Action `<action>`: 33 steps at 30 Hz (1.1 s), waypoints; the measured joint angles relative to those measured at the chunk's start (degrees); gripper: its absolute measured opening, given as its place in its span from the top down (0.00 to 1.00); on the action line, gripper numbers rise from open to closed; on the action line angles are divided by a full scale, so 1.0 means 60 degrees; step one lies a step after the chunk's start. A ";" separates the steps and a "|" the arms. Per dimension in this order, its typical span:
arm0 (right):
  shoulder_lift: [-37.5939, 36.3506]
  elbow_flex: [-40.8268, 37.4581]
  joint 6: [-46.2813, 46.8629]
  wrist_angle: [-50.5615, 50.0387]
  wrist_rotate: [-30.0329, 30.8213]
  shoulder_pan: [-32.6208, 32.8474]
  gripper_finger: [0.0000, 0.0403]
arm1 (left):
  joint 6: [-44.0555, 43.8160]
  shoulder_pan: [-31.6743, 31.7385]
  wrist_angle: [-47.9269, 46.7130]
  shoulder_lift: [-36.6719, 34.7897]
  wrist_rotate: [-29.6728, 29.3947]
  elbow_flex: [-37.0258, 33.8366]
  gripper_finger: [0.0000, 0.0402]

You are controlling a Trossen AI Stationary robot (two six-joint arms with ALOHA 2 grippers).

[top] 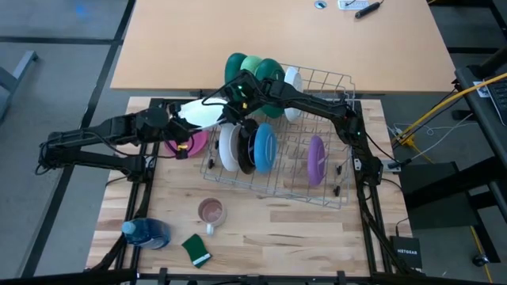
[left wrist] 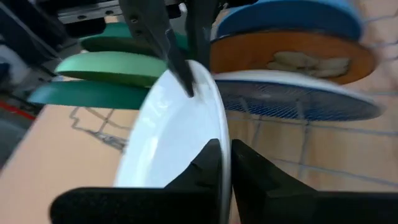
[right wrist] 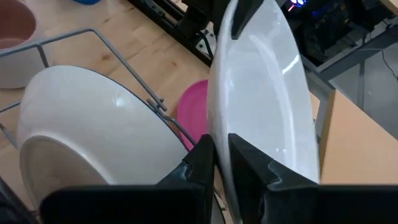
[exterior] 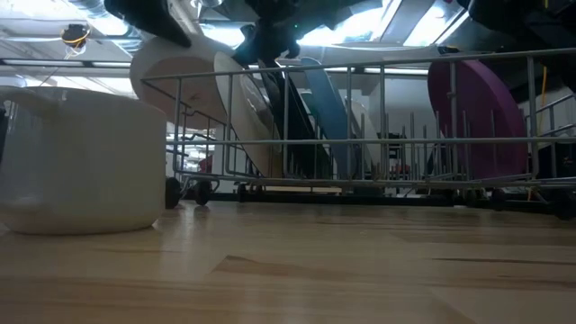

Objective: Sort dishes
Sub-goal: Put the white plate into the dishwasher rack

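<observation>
**Mia:** Where is the white plate [top: 198, 113]?

**Tom:** It hangs in the air, just off the left end of the wire rack [top: 333, 198]. Both grippers pinch it — one on each side of its rim.

**Mia:** Which gripper is which?

**Tom:** The left gripper [left wrist: 225, 163] reaches in from the side away from the rack. Its two dark fingers are squeezed on the plate's edge. The right gripper [right wrist: 221, 155] reaches across the top of the rack, and its fingers are closed on the opposite edge of the same plate.

**Mia:** What stands in the rack?

**Tom:** Near its left end, a white plate in the rack [top: 228, 147], a black plate [top: 246, 148] and a blue plate [top: 264, 147] stand on edge, close together. The purple plate [top: 315, 161] stands alone, farther toward the right end. At the far corner of the rack stand the green plates [top: 252, 70] — dark and light ones — and another small white one beside them.

**Mia:** And the pink plate [top: 188, 142]?

**Tom:** It lies flat on the table [top: 269, 237], just outside the rack's left end, under the held plate.

**Mia:** Anything else?

**Tom:** A mug [top: 211, 212] sits on the table near the front of the rack.
</observation>
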 joint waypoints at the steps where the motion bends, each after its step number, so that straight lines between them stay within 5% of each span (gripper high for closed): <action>1: 0.0000 0.0000 0.0010 0.0016 0.0049 0.0000 0.89 | 0.0085 0.0000 -0.0017 0.0000 -0.0194 0.0000 0.94; 13: 0.0004 0.0000 -0.0169 -0.0023 0.0773 0.0229 0.96 | 0.0154 0.0000 -0.0086 -0.0004 -0.1059 -0.0004 0.76; 23: 0.0004 0.0000 -0.0285 -0.0032 0.1828 0.0361 0.96 | 0.0386 0.0000 0.0413 -0.0079 -0.1786 -0.0022 0.75; 33: 0.0004 0.0000 -0.0304 -0.0082 0.1854 0.0421 0.96 | 0.0665 0.0000 0.1540 -0.0869 -0.1984 -0.0022 0.75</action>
